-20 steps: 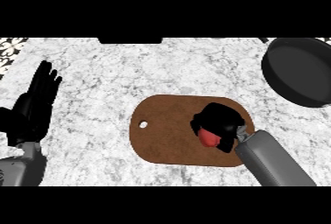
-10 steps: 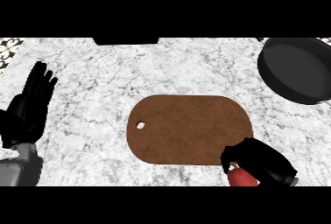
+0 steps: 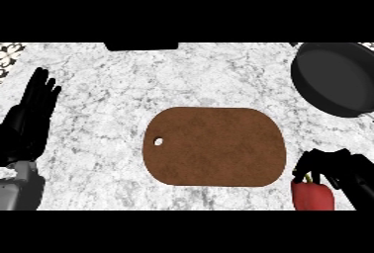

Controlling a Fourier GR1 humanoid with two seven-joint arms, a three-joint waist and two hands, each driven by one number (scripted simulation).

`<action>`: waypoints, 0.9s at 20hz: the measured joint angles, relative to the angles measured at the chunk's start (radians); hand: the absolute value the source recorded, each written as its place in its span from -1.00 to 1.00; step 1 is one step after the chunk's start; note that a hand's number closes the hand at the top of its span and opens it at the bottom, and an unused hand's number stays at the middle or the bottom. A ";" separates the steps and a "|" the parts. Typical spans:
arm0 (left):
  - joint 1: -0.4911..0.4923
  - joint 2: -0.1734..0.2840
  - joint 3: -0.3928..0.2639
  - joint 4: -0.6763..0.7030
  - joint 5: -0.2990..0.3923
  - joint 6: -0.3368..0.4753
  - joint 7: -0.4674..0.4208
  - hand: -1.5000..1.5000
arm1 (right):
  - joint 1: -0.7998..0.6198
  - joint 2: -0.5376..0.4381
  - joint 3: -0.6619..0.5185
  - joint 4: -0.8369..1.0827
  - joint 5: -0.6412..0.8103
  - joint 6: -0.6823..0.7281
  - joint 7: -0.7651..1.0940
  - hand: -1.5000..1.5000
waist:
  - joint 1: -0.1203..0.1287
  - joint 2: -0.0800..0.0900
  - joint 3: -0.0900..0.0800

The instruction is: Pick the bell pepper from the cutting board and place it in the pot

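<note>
The red bell pepper (image 3: 312, 195) is off the board, at the lower right of the head view. My right hand (image 3: 337, 170) curls over its top near the stem, and the pepper hangs below the fingers. The brown cutting board (image 3: 213, 147) lies bare in the middle of the marble counter. A dark pot (image 3: 337, 77) sits at the far right, well away from the pepper. My left hand (image 3: 29, 118) rests open at the left edge, fingers up.
A dark object (image 3: 141, 46) shows at the counter's back edge, middle. A patterned strip (image 3: 9, 53) marks the back left corner. White marble counter (image 3: 102, 94) lies between the board and the left hand.
My right hand has carried the pepper off the board toward the lower right. The board now lies bare. The left hand stays put.
</note>
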 measured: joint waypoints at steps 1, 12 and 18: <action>-0.003 -0.003 -0.001 0.002 0.001 -0.001 -0.002 0.00 | -0.018 0.010 -0.041 -0.016 -0.023 -0.012 0.016 1.00 | 0.003 0.001 0.000; -0.027 -0.022 -0.010 0.030 -0.011 -0.024 -0.017 0.00 | -0.259 -0.068 -0.428 0.087 -0.289 -0.012 0.168 1.00 | 0.030 0.006 0.000; -0.030 -0.025 0.001 0.017 -0.012 -0.033 0.001 0.00 | -0.398 -0.165 -0.504 0.347 -0.332 -0.022 0.126 1.00 | 0.037 0.008 0.000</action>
